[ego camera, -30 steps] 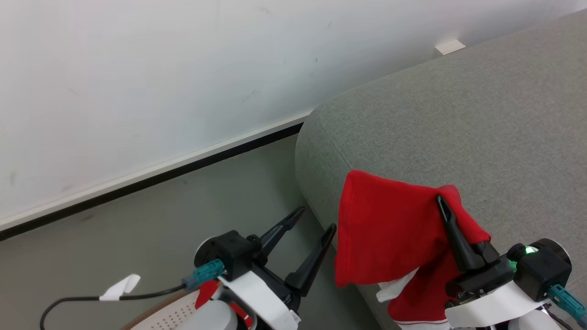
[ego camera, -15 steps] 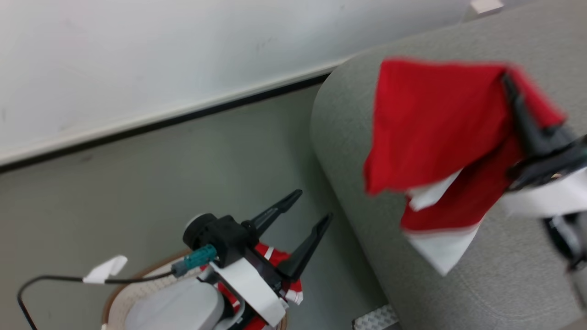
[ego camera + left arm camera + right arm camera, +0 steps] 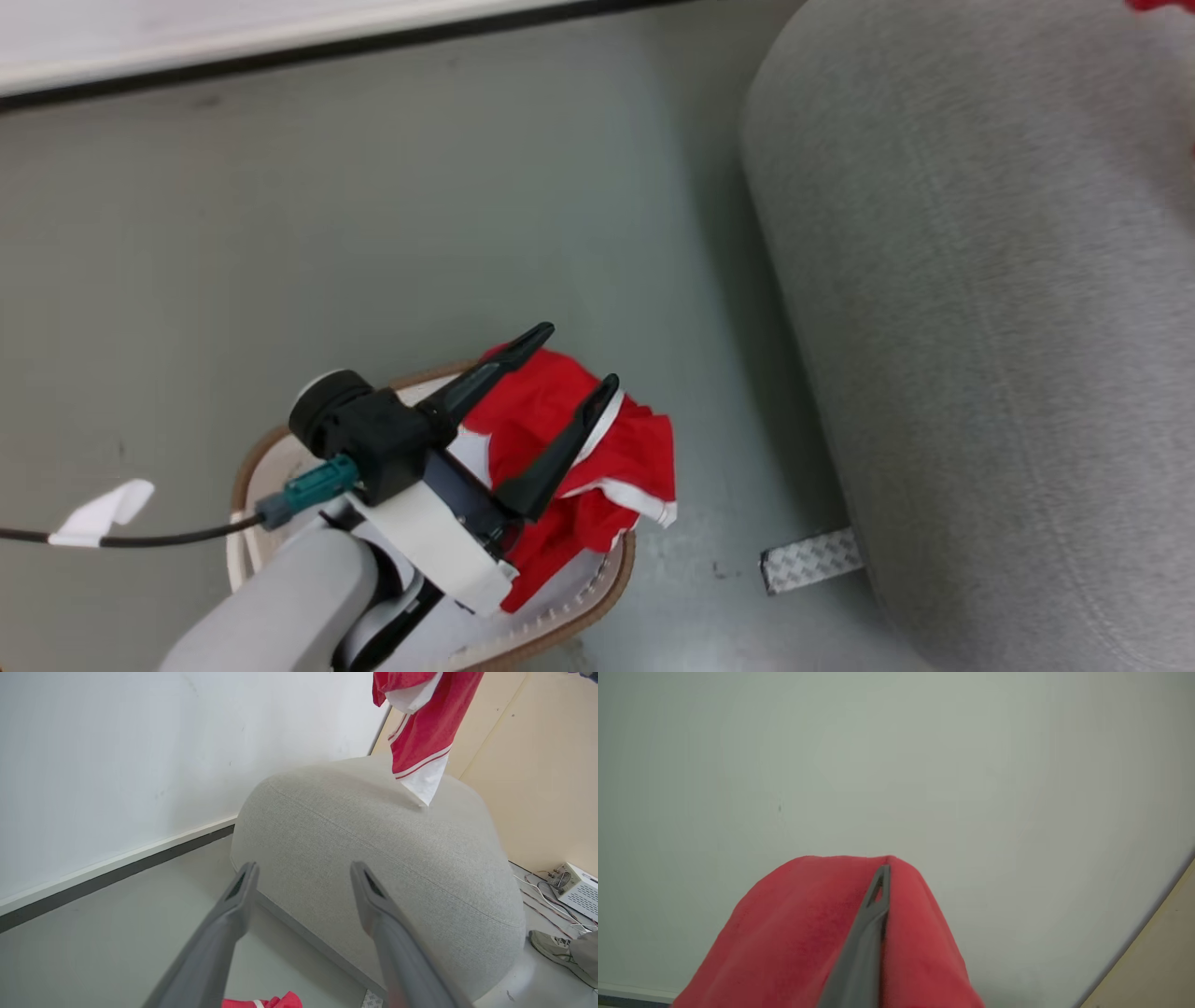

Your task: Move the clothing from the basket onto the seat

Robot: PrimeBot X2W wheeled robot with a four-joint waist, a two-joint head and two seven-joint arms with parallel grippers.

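The basket (image 3: 618,571), white with a brown rim, stands on the floor at the lower left of the head view. Red clothing (image 3: 621,457) with white trim lies in it and hangs over its right rim. My left gripper (image 3: 579,355) hovers just above that pile, open and empty; the left wrist view looks along its spread fingers (image 3: 303,865) at the seat (image 3: 373,858). The seat (image 3: 980,280) is a large grey rounded sofa on the right. A second red and white garment (image 3: 420,732) hangs above the seat. My right gripper (image 3: 882,870) is shut on this garment (image 3: 808,933).
A white wall with a dark skirting (image 3: 280,56) runs along the back. A small metal plate (image 3: 810,558) lies at the seat's base. A cable with a white tag (image 3: 98,513) trails left. Beyond the seat are a white box (image 3: 579,889), wires and a shoe (image 3: 551,947).
The head camera has tipped down, bringing more of the basket into view. The right gripper carried its red garment up and right, out of the head view. The left gripper stayed open.
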